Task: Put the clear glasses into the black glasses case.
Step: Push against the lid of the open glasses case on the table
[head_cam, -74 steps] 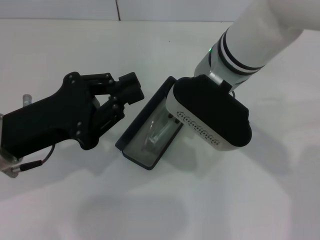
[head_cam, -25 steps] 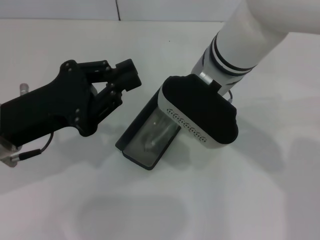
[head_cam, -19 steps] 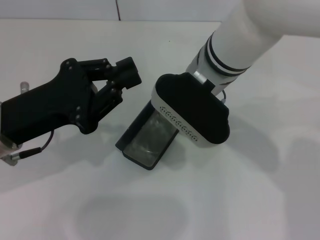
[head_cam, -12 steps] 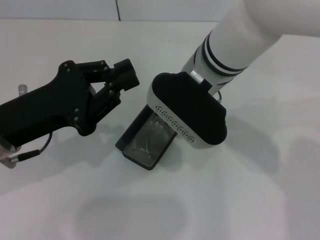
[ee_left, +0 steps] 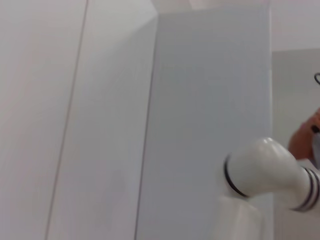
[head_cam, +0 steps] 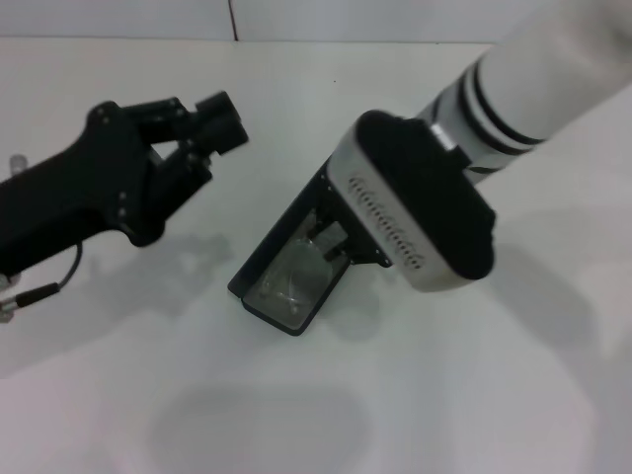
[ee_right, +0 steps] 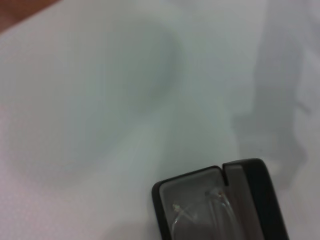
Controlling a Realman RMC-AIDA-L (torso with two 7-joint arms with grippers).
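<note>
The black glasses case (head_cam: pixel 253 288) lies open and slanted at the middle of the white table. The clear glasses (head_cam: pixel 289 284) rest inside it on the grey lining. My right gripper (head_cam: pixel 341 245) hangs over the far half of the case, its white and black wrist body covering that end. The right wrist view shows one end of the case (ee_right: pixel 252 195) with the glasses (ee_right: pixel 200 212) in it. My black left gripper (head_cam: pixel 219 117) is raised to the left of the case, apart from it, shut on nothing.
The white table (head_cam: pixel 474 395) stretches all round the case, and its back edge meets a wall at the top of the head view. The left wrist view shows pale wall panels and a white arm segment (ee_left: pixel 265 172).
My right gripper has lifted and drawn back to the right, uncovering more of the case. The left gripper has moved left and farther away. The glasses stay in the case.
</note>
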